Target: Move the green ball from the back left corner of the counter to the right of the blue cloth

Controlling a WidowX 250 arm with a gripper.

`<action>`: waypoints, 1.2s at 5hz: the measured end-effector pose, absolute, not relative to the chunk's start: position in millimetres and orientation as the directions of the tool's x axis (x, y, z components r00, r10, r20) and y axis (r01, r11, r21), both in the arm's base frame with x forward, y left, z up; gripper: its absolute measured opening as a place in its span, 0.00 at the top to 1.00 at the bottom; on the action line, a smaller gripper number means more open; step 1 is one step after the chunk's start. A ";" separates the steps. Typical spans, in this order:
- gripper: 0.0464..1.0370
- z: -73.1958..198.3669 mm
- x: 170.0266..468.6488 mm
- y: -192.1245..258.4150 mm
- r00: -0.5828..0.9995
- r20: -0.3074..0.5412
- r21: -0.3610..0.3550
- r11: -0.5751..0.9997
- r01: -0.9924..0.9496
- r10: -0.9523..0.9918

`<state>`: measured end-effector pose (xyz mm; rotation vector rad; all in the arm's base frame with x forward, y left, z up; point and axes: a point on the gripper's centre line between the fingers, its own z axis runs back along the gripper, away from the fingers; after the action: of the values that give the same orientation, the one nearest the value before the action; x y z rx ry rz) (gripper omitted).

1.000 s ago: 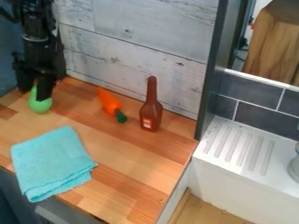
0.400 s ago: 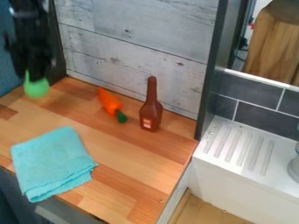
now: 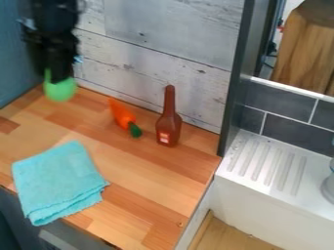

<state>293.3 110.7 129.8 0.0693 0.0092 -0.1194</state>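
At the upper left, the black gripper [image 3: 58,73] hangs down, shut on a green rounded object [image 3: 60,91] whose lower part bulges out below the fingertips. The object is held up off the wooden counter [image 3: 124,171]; its top is hidden by the gripper. To the right, an orange toy carrot [image 3: 121,114] with a dark green end lies on the counter near the back wall. Beside it a brown bottle [image 3: 169,128] with a small label stands upright. A folded turquoise cloth [image 3: 58,180] lies at the counter's front left.
A whitewashed plank wall [image 3: 156,58] runs behind the counter. On the right, a dark vertical panel [image 3: 236,78] rises beside the white ridged drainboard [image 3: 267,163], with grey tiles behind it. A wooden board [image 3: 303,53] is at the upper right.
The gripper has lifted the green object off the counter, then moved right with it. The carrot, bottle and cloth have stayed put.
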 end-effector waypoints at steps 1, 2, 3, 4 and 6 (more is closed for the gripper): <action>0.58 110.2 279.5 63.9 0.969 -0.036 0.037 0.969 0.245 -0.244; 0.58 93.8 267.9 20.9 0.935 -0.071 -0.003 0.938 0.347 -0.347; 0.58 82.5 262.0 -7.6 0.913 -0.079 0.003 0.916 0.401 -0.399; 0.58 63.4 262.1 -23.5 0.900 -0.081 0.006 0.902 0.431 -0.429; 0.58 37.7 271.2 -27.5 0.898 -0.058 0.025 0.899 0.437 -0.435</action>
<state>271.2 -27.5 37.7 0.0378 0.0513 -0.4516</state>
